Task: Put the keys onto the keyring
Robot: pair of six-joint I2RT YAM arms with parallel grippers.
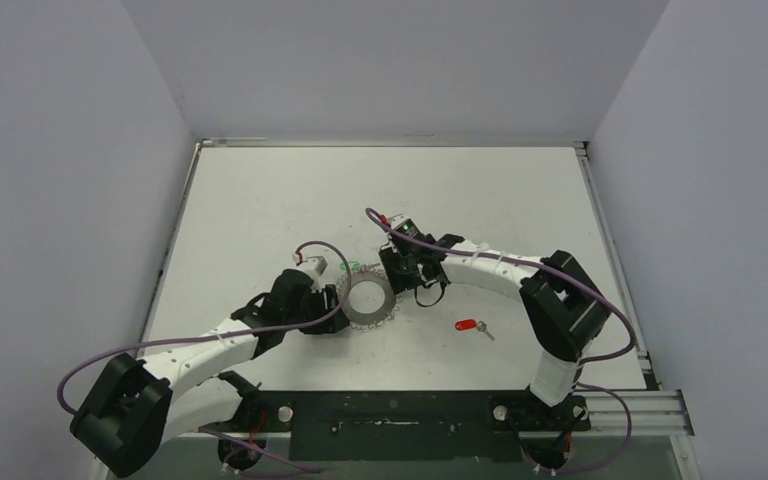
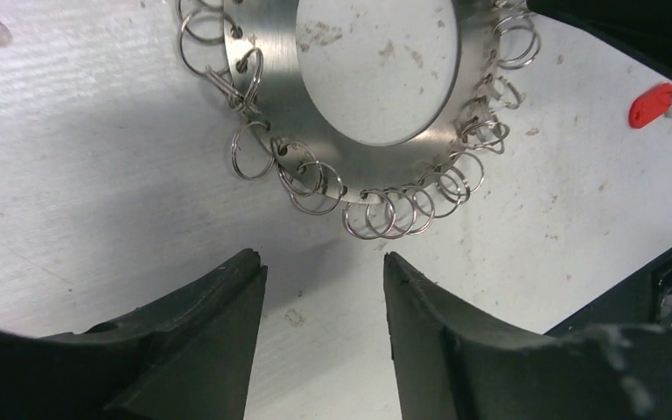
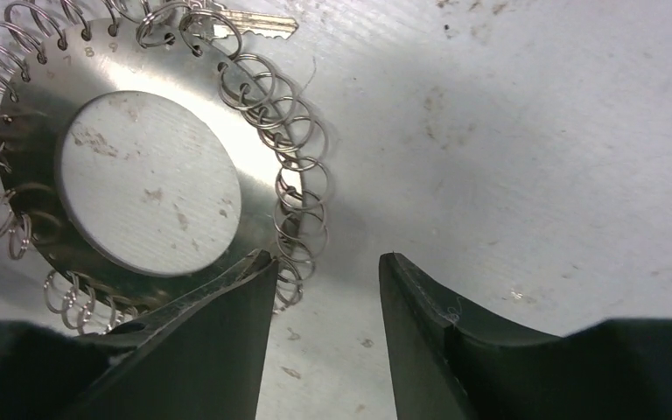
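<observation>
Where the white tabletop point(image 1: 260, 190) runs open to its far edge, flat silver loop-fringed metal keyring point(image 1: 368, 301) lies central | left end effector point(image 2: 324, 262) parted, empty, short of its loops | right end effector point(image 3: 325, 262) parted, finger over rim loops | red-tagged silver key point(image 1: 473, 325) apart, right | green-tagged key point(image 1: 359, 267) at far rim

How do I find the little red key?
Find the big flat silver metal ring fringed with wire loops in the middle of the white table. To its right lies a tiny silver key with a red plastic tag, alone. That red tag sets it apart.
</observation>
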